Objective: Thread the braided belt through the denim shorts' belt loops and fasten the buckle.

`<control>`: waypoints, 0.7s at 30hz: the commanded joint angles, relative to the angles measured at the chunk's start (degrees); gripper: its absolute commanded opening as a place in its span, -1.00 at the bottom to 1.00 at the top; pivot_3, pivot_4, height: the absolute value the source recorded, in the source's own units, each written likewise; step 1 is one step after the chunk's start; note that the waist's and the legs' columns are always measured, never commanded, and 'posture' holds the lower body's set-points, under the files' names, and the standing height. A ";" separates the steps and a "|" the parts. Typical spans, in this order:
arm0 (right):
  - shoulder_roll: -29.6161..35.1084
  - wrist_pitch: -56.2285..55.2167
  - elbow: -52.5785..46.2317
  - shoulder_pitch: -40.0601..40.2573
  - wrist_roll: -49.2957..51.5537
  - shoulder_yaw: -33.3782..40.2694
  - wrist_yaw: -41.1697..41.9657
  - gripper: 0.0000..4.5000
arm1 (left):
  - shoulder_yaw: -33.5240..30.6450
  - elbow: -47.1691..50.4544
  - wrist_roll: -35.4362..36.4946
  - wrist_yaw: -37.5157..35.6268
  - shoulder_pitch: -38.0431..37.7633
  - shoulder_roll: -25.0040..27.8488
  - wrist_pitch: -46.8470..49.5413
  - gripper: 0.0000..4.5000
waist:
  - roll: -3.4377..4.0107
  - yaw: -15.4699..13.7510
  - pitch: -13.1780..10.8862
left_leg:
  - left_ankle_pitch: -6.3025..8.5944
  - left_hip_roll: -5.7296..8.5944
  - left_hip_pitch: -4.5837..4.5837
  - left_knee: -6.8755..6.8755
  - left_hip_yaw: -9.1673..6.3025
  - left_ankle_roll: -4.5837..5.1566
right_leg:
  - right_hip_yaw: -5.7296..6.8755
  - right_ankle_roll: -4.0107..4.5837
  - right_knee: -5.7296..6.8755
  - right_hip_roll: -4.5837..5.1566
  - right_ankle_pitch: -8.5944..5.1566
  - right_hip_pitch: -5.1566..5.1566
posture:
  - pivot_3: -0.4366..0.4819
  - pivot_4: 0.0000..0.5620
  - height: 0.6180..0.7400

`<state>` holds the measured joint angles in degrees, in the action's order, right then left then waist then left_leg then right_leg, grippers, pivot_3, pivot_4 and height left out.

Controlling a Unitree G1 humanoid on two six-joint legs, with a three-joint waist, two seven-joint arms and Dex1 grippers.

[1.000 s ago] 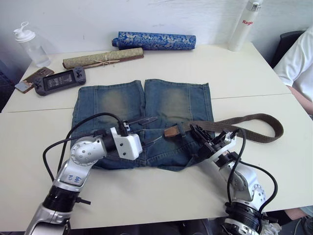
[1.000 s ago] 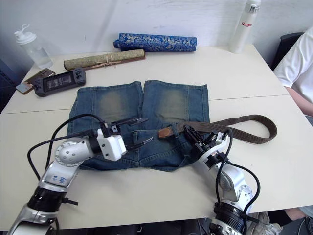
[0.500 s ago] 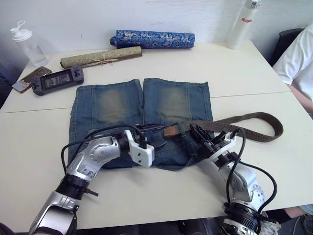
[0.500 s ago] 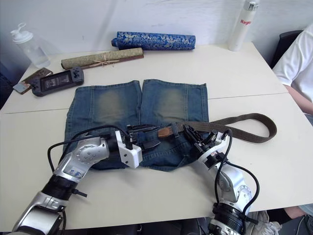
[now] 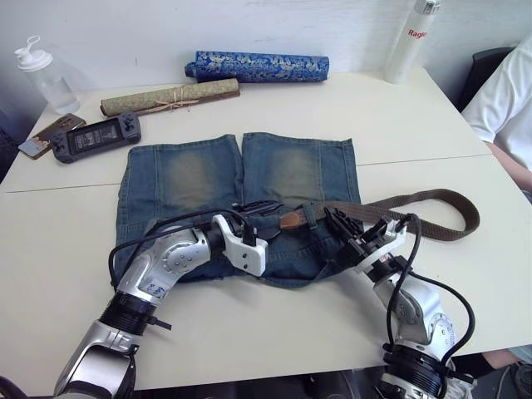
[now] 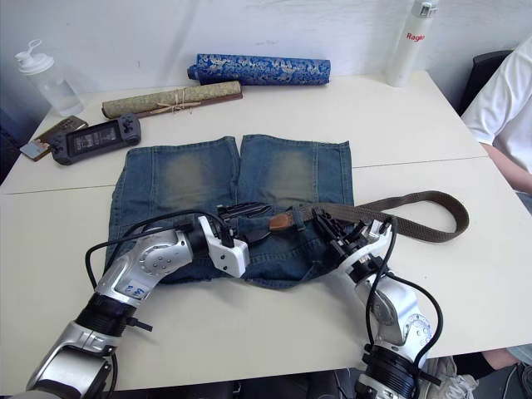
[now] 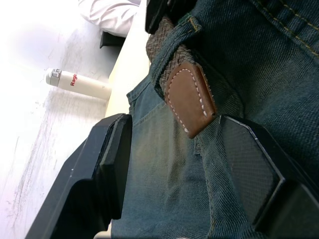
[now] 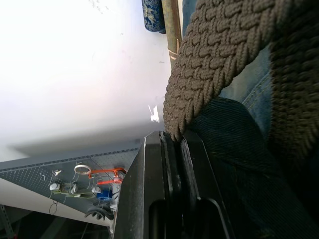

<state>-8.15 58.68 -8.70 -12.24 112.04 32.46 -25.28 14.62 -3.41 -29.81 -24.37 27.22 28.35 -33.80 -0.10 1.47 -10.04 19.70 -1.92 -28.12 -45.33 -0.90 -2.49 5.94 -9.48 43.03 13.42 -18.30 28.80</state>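
Lying flat on the white table [image 5: 274, 108], the denim shorts [image 5: 237, 204] have their waistband toward the robot and their legs pointing away; the braided belt [image 5: 416, 208] runs from its tan leather tip [image 5: 290, 221] near the middle of the waistband, under a belt loop [image 5: 310, 218] just beside that tip, then out past the shorts' right edge, where it curls back in a loop on the bare table; the buckle cannot be made out. The left gripper [image 5: 259, 213] sits on the waistband with its fingers spread apart, and in the left wrist view the tan tip [image 7: 190, 102] lies between the two black fingers [image 7: 112, 164] without either clearly touching it; compared with a second ago, this arm has only shifted a little and come down a little, having already been near the tip. The right gripper [image 5: 353, 231] rests on the belt near the shorts' right edge, much as before; the right wrist view shows the woven strap's edge running in between the two nearly closed fingertips, but whether the fingers are clamped on it I cannot tell. At the table's far side lie a blue patterned roll [image 5: 259, 66], a tan rolled mat [image 5: 169, 96], a handheld console [image 5: 93, 137] and two bottles [image 5: 37, 73]; a person's white sleeve [image 5: 503, 104] shows at the right edge.
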 commanded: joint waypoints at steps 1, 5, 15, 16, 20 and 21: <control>-2.70 -0.09 -2.51 2.08 0.96 -2.32 0.28 -1.00 | 1.15 0.55 -0.66 1.38 1.13 -0.78 -0.41 0.14 | 0.00 -0.03 0.00 | 0.00 0.00 0.00 0.00 0.00 0.00 | 0.00 0.00 0.00 0.00 0.00 0.00 | -0.05 -0.47 -0.55; -2.27 0.04 -2.70 2.33 0.96 -2.92 0.49 -1.00 | 1.76 -0.19 -1.45 1.57 1.47 -0.99 -0.52 -0.63 | -0.01 -0.22 0.00 | 0.00 0.00 0.00 -0.02 -0.01 0.00 | 0.00 0.00 0.00 0.00 0.00 -0.01 | -0.05 -0.47 -0.55; -1.65 -0.40 -3.25 2.98 0.96 -3.75 0.22 -1.00 | 2.68 -0.87 -2.48 1.68 2.49 -1.39 -0.02 -0.99 | 0.00 -0.62 0.01 | 0.00 0.01 0.01 -0.06 -0.01 0.00 | 0.00 0.00 0.02 0.01 0.00 -0.05 | -0.05 -0.47 -0.55; -1.89 -0.70 -3.55 3.01 0.96 -3.74 -0.01 -1.00 | 2.78 -0.45 -2.07 1.25 2.33 -1.26 -0.08 -0.99 | 0.00 -0.66 0.01 | 0.00 0.01 0.02 -0.07 -0.01 0.00 | 0.00 0.00 0.02 0.01 0.00 -0.05 | -0.05 -0.47 -0.55; -1.33 -2.25 -6.68 3.88 0.96 -4.23 -0.08 -0.65 | 2.94 0.59 -1.50 0.41 1.64 -0.69 0.06 -1.00 | 0.00 -0.80 0.01 | 0.00 0.01 0.02 -0.07 -0.01 0.00 | 0.00 0.00 0.04 0.01 0.00 -0.05 | -0.05 -0.47 -0.55; -1.04 -2.68 -7.93 4.26 0.96 -4.52 0.29 -0.48 | 2.94 0.65 -1.47 0.35 1.52 -0.63 0.13 -1.00 | 0.00 -0.85 0.01 | 0.00 0.01 0.02 -0.07 -0.01 0.00 | 0.00 0.00 0.03 0.01 0.00 -0.05 | -0.05 -0.47 -0.55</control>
<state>-7.52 56.37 -12.39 -11.13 111.93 31.24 -25.95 15.86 -3.07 -31.26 -23.40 29.47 27.72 -33.70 -0.10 0.63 -10.02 19.69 -1.91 -28.10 -45.40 -0.91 -2.49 5.93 -9.48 43.07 13.43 -18.30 28.75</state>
